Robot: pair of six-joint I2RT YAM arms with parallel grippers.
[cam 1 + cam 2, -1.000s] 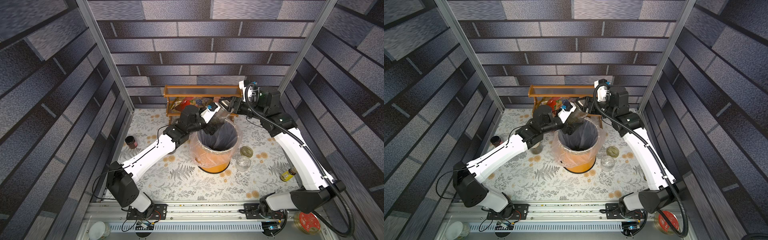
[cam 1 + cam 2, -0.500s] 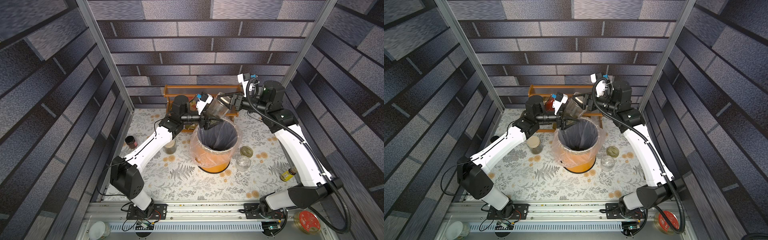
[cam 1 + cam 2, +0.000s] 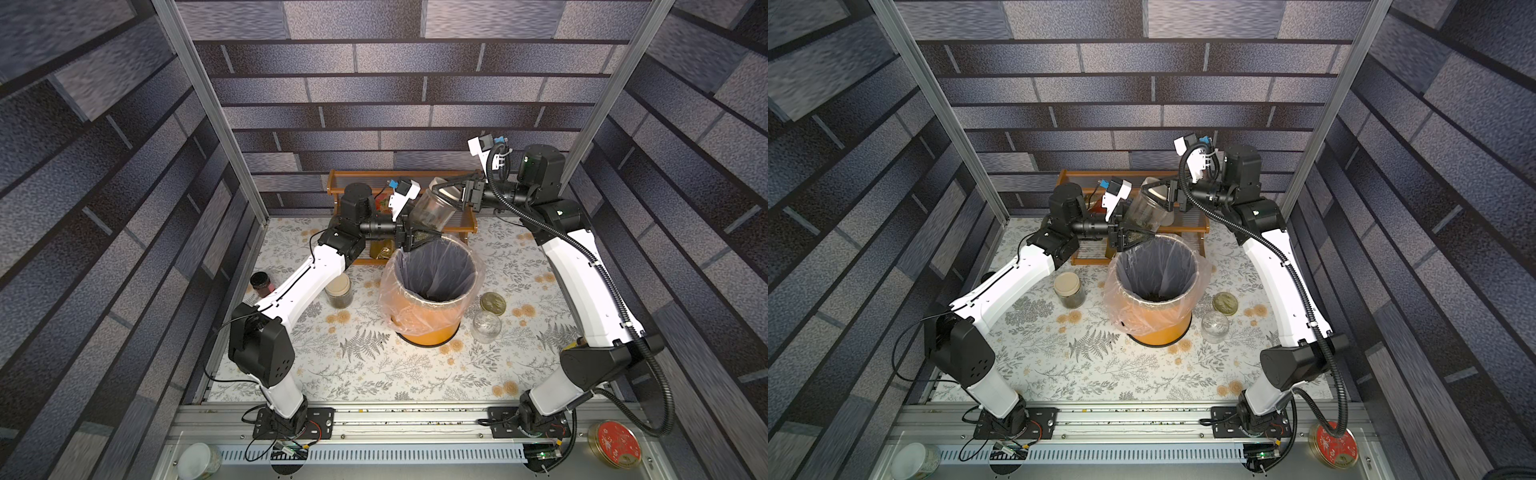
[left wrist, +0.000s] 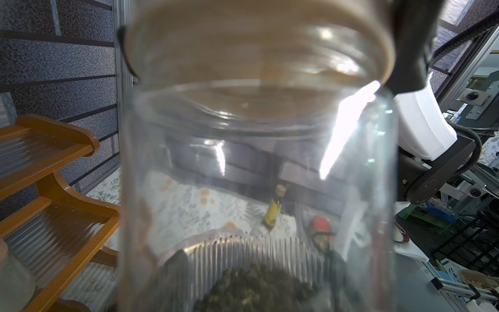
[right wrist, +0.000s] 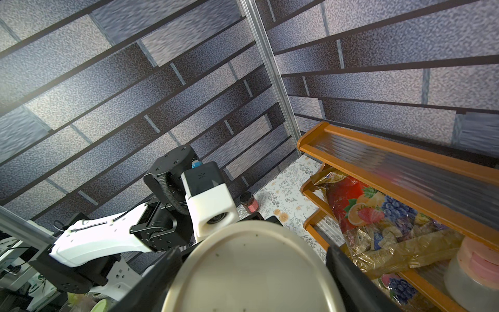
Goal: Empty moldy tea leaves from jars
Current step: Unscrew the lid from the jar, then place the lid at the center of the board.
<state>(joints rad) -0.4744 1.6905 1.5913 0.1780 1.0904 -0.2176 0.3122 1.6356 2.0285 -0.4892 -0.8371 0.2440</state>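
A clear lifted jar (image 3: 430, 210) is held tilted over the far rim of the bin (image 3: 428, 332), its cream lid (image 3: 446, 192) on (the tea leaves (image 4: 256, 286) are heaped at its lower end). A second jar (image 3: 338, 291), lidded and part-filled, is stood upright beside the bin. A third jar (image 3: 485, 327) is seen open and empty on the other side.

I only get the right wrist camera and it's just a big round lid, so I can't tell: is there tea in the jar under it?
Observer: Yes. The left wrist view shows tea leaves heaped at the base of the jar.
Operator: Where's the bin?
Observer: In both top views the orange bin stands just below the tilted jar.
Operator: More jars to do?
Observer: One lidded jar with leaves stands on the table beside the left arm.
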